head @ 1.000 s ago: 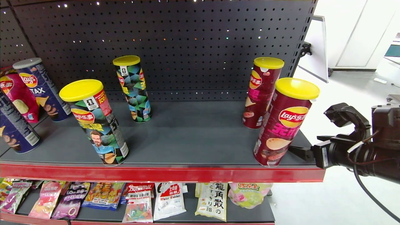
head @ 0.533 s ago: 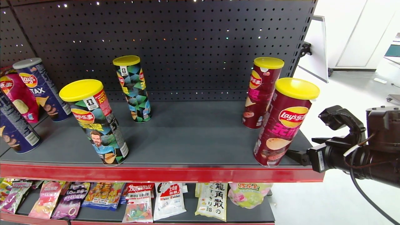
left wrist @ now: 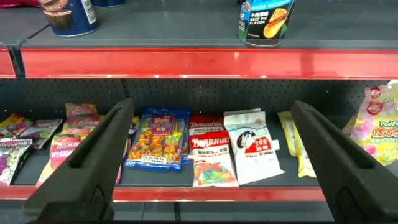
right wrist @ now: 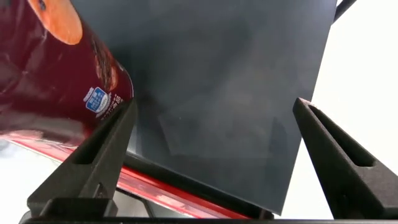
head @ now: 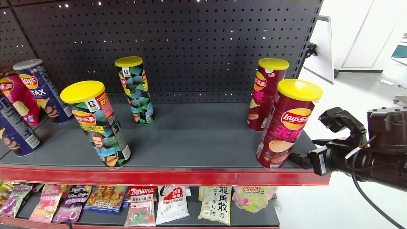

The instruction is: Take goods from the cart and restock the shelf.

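Now, head view. Right arm's black, cable-draped wrist held roughly level off the right front corner of the shelf (head: 190, 140), with the right pincer (head: 305, 149) pointing at the base of the front maroon can (head: 287, 124). Pincer spread open, gripping nothing. Nearer finger lies right at the can's lower side, touching or just short of it; cannot tell which. Can stands on its base at the shelf's front right edge: a glossy cardboard tube with a smooth yellow plastic lid. Second maroon can (head: 266, 93) stands just behind it, near the perforated metal back panel (head: 190, 47). Two green-patterned cans (head: 97, 124) stand well apart toward the left, one forward and one back, both yellow-lidded. Matte grey shelf deck, fronted by a shiny red edge strip (head: 159, 176). Crinkled snack bags (head: 171, 203) stand upright on the lower shelf.

Next, left wrist view. Left pincer (left wrist: 211, 107) wide open and holding nothing, its long, wedge-shaped black fingers (left wrist: 87, 168) framing the lower shelf, where the snack bags (left wrist: 211, 155) stand in a row beneath the red edge strip (left wrist: 186, 62).

Last, right wrist view. Right pincer (right wrist: 216, 106) splayed open over the grey shelf (right wrist: 217, 74), one fingertip just beside the curved wall of the front maroon can (right wrist: 50, 74), the other well apart near the shelf's side edge.
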